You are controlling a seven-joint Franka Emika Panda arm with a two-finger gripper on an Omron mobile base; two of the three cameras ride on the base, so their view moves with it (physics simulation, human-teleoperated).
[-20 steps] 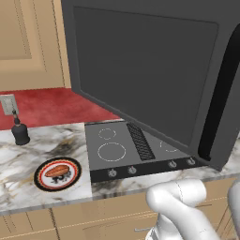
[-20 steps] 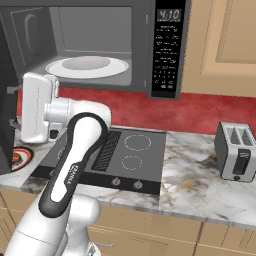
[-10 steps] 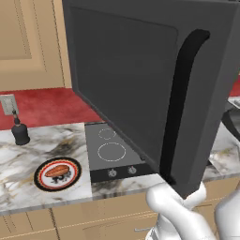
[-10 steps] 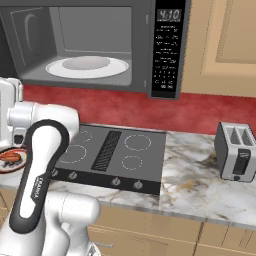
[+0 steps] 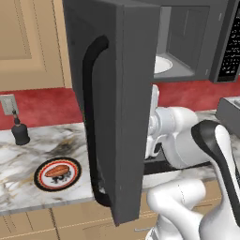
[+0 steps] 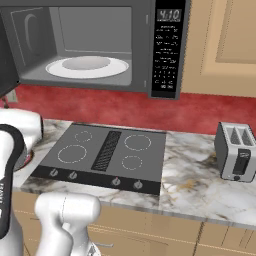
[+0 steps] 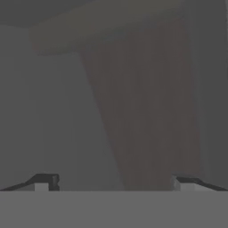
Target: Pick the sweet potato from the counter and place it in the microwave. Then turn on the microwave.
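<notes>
Sweet potato, a small oblong reddish-brown tuber (image 5: 59, 169), lies long axis nine-to-three on a round red-rimmed plate (image 5: 43, 179) on the white marble-look bench (image 5: 33, 149), at nine o'clock of our wide-spread, empty fingers (image 7: 41, 181), beyond the dark grey microwave's (image 6: 165, 50) open door (image 5: 112, 93).

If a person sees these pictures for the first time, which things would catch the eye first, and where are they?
The microwave hangs wide open above the cooktop, its dark door swung out across the left base view and its white turntable bare. On the marble counter to the left, the sweet potato lies on a red-rimmed plate.
</notes>
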